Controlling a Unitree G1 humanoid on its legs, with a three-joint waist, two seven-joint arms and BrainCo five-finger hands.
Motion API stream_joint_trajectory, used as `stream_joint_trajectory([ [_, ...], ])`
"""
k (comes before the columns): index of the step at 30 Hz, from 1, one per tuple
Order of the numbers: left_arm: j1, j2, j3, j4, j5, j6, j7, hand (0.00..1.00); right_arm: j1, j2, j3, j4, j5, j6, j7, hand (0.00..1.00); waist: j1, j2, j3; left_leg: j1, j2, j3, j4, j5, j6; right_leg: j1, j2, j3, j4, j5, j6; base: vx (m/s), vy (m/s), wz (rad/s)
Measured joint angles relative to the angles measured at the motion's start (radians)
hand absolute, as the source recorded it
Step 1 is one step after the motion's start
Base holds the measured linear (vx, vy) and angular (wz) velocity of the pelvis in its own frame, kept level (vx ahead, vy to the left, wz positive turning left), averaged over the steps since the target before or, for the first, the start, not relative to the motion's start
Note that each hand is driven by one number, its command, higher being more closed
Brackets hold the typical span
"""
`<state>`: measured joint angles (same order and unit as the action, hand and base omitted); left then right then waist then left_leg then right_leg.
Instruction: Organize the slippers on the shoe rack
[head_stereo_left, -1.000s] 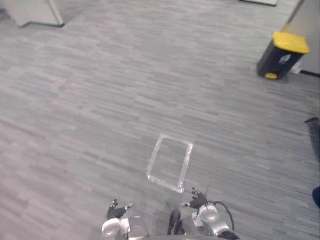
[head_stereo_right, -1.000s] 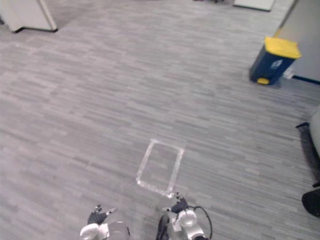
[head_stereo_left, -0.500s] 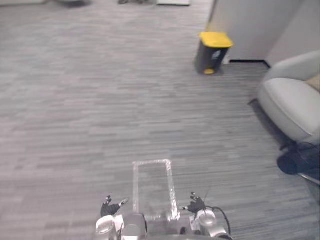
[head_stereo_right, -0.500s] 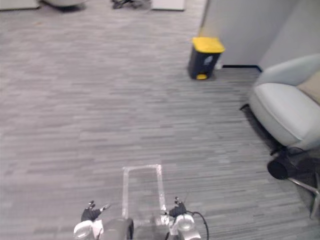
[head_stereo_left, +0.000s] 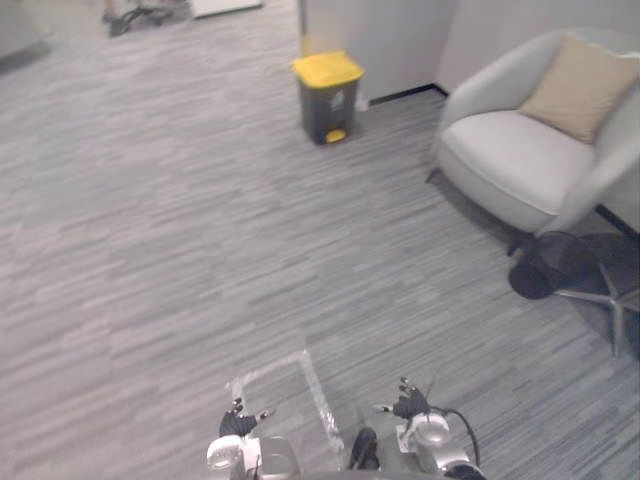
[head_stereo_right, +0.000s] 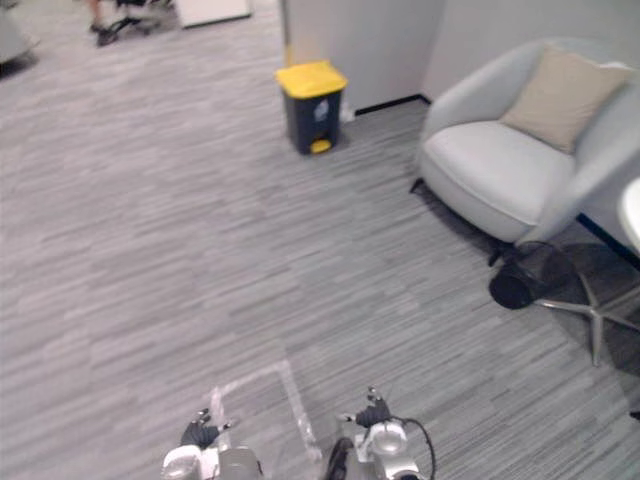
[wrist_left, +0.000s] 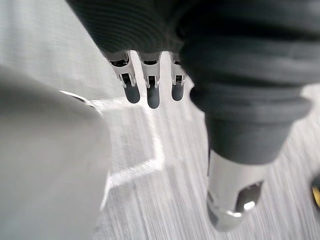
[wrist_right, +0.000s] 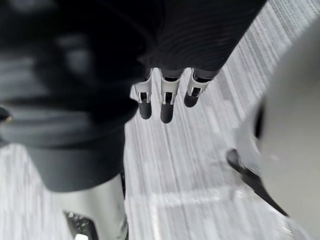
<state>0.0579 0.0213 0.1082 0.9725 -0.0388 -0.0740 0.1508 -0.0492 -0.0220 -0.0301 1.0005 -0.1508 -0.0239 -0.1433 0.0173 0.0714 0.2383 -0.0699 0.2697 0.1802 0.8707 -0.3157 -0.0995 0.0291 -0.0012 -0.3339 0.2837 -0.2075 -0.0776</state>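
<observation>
Nearest, at the bottom edge of the head views, the left robot hand (head_stereo_left: 238, 420) and the right robot hand (head_stereo_left: 408, 404) sit low and close to the body, left and right of centre, with dark fingertips pointing away over the floor (head_stereo_left: 180, 220). In its wrist view the left hand's fingers (wrist_left: 147, 90) hang straight and loose in a row, spread a little, and grasp nothing, with the thumb (wrist_left: 232, 200) standing apart. The right hand's fingers (wrist_right: 165, 105) hang the same way, slack and empty. Between the two hands and just beyond them, a pale tape (head_stereo_left: 318, 400) outline of a rectangle lies flat on the grey striped carpet. Farther off on the right, a black mesh basket (head_stereo_left: 548, 265) lies beside a metal star-shaped base (head_stereo_left: 610, 295). Behind these stands a light grey armchair (head_stereo_left: 500, 150) with a tan cushion (head_stereo_left: 580, 85) leaning on its back. Far, near the middle, a dark bin (head_stereo_left: 328, 95) with a yellow lid stands by the wall (head_stereo_left: 400, 40); a pale label on its front is too small to read.
</observation>
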Motion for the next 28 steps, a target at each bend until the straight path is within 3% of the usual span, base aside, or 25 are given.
stream_joint_trajectory([
  [2, -0.001, 0.004, -0.009, -0.002, 0.0, -0.001, 0.001, 0.0, 0.001, -0.002, -0.006, 0.004, 0.005, 0.003, -0.007, 0.0, 0.001, -0.007, 0.001, -0.01, -0.036, -0.019, -0.129, -0.027, 0.008, 0.019, -0.001, 0.069, -0.01, 0.006, 0.01, 0.27, 0.105, -1.19],
  [5, -0.005, 0.006, -0.012, -0.012, 0.001, -0.004, 0.002, 0.0, -0.001, 0.001, -0.006, 0.012, 0.005, 0.006, -0.014, 0.0, 0.009, -0.029, 0.007, -0.05, -0.194, -0.305, -0.467, 0.001, -0.001, 0.03, -0.035, 0.233, -0.001, -0.018, 0.058, 0.32, 0.276, -1.45],
  [6, -0.006, 0.004, -0.012, -0.016, 0.0, -0.007, 0.002, 0.0, 0.0, -0.001, -0.006, 0.013, 0.005, 0.006, -0.014, 0.0, 0.011, -0.029, 0.007, -0.053, -0.237, -0.415, -0.526, 0.057, -0.024, 0.025, -0.044, 0.283, 0.017, -0.033, 0.089, 0.33, 0.367, -1.28],
  [7, -0.003, 0.001, -0.012, -0.016, -0.002, -0.008, 0.003, 0.0, 0.003, -0.005, -0.006, 0.017, 0.005, 0.006, -0.013, 0.0, 0.021, -0.024, 0.004, -0.038, -0.246, -0.433, -0.528, 0.131, -0.039, 0.025, -0.044, 0.323, 0.037, -0.047, 0.111, 0.21, 0.244, -1.06],
  [8, -0.003, -0.004, -0.013, -0.015, -0.002, -0.008, 0.003, 0.0, 0.003, -0.006, -0.006, 0.018, 0.005, 0.006, -0.013, 0.0, 0.022, -0.019, 0.001, -0.03, -0.247, -0.425, -0.526, 0.162, -0.026, 0.027, -0.043, 0.34, 0.045, -0.054, 0.122, 0.18, 0.217, -0.95],
  [9, -0.007, 0.005, -0.013, -0.017, -0.001, -0.008, 0.002, 0.0, 0.003, -0.003, -0.007, 0.026, 0.004, 0.007, -0.013, 0.0, 0.028, -0.036, -0.006, -0.021, -0.255, -0.374, -0.499, 0.146, -0.011, 0.029, -0.058, 0.377, 0.058, -0.063, 0.135, 0.25, 0.386, -1.07],
  [10, 0.002, 0.027, -0.009, -0.016, 0.0, -0.006, 0.002, 0.0, 0.021, 0.028, -0.01, 0.025, 0.002, 0.007, -0.011, 0.0, 0.035, -0.078, -0.032, -0.014, -0.276, -0.31, -0.502, 0.119, 0.022, 0.021, -0.099, 0.398, 0.064, -0.065, 0.141, 0.3, 0.441, -1.12],
  [12, 0.002, 0.044, -0.011, -0.01, 0.0, -0.006, 0.002, 0.0, 0.031, 0.058, -0.028, 0.017, 0.0, 0.007, -0.007, 0.0, 0.033, -0.106, -0.042, 0.019, -0.293, -0.263, -0.516, 0.107, 0.046, 0.018, -0.127, 0.4, 0.066, -0.054, 0.161, 0.22, 0.288, -0.77],
  [15, 0.002, 0.05, -0.017, 0.004, 0.003, -0.006, 0.003, 0.0, 0.031, 0.069, -0.046, 0.027, -0.001, 0.008, -0.001, 0.0, 0.034, -0.115, -0.046, 0.095, -0.299, -0.189, -0.567, 0.101, 0.07, 0.001, -0.166, 0.334, 0.121, -0.037, 0.177, 0.16, 0.181, -0.72],
  [17, 0.002, 0.049, -0.032, 0.017, 0.008, -0.006, 0.002, 0.0, 0.019, 0.067, -0.044, 0.041, -0.004, 0.008, 0.008, 0.0, 0.034, -0.105, -0.044, 0.182, -0.294, -0.101, -0.643, 0.11, 0.085, 0.009, -0.239, 0.062, 0.165, -0.025, 0.146, 0.1, 0.142, -1.01],
  [19, 0.0, 0.046, -0.041, 0.022, 0.008, -0.004, 0.001, 0.0, 0.018, 0.059, -0.043, 0.044, -0.005, 0.007, 0.01, 0.0, 0.031, -0.094, -0.05, 0.203, -0.287, -0.047, -0.663, 0.11, 0.085, 0.015, -0.256, -0.11, 0.122, -0.016, 0.132, 0.1, 0.057, -0.94],
  [24, -0.006, 0.032, -0.059, 0.039, 0.007, -0.003, -0.001, 0.0, 0.001, 0.013, -0.044, 0.053, -0.008, 0.008, 0.01, 0.0, 0.015, -0.063, -0.044, 0.213, -0.257, -0.013, -0.688, 0.113, 0.081, 0.031, -0.202, -0.128, 0.004, 0.038, 0.121, 0.04, -0.01, -0.33],
  [28, -0.006, 0.026, -0.068, 0.036, 0.008, -0.006, -0.002, 0.0, 0.002, -0.019, -0.045, 0.084, -0.007, 0.01, 0.006, 0.0, 0.019, -0.054, -0.048, 0.211, -0.242, -0.013, -0.719, 0.14, 0.074, 0.083, -0.145, -0.128, -0.16, 0.127, 0.124, -0.01, -0.017, -0.06],
])
